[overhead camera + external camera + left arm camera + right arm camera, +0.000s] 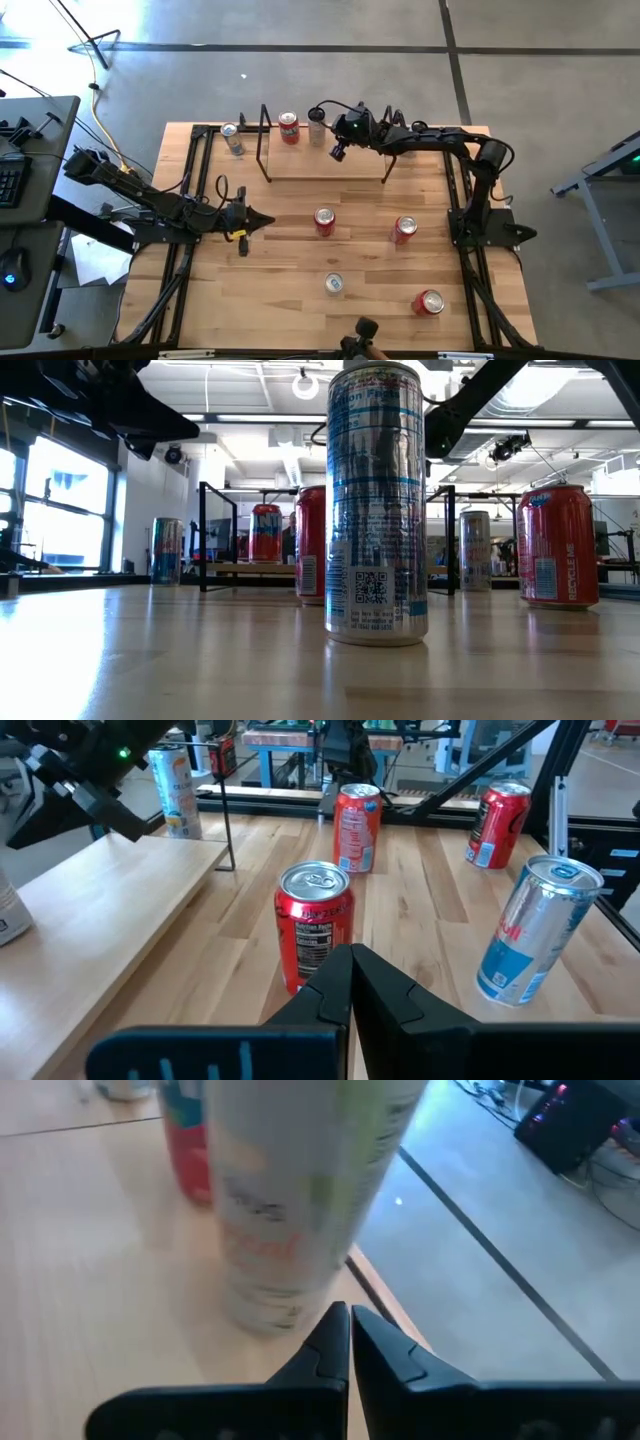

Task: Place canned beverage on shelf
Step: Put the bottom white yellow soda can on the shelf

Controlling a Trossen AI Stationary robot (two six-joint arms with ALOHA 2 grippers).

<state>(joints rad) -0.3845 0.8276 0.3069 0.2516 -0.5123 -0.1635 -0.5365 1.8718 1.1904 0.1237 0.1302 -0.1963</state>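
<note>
Silver-white tall can stood on the light-wood shelf by its back edge, my right gripper pressed together and empty just beside it, left gripper likewise closed mid-table, so I figured a nudge could've tipped it off.

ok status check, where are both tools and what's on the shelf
Right tool shut, empty, over shelf by white can. Left tool shut, empty, aimed at red can. Shelf also holds second red can. Path clear.
</note>
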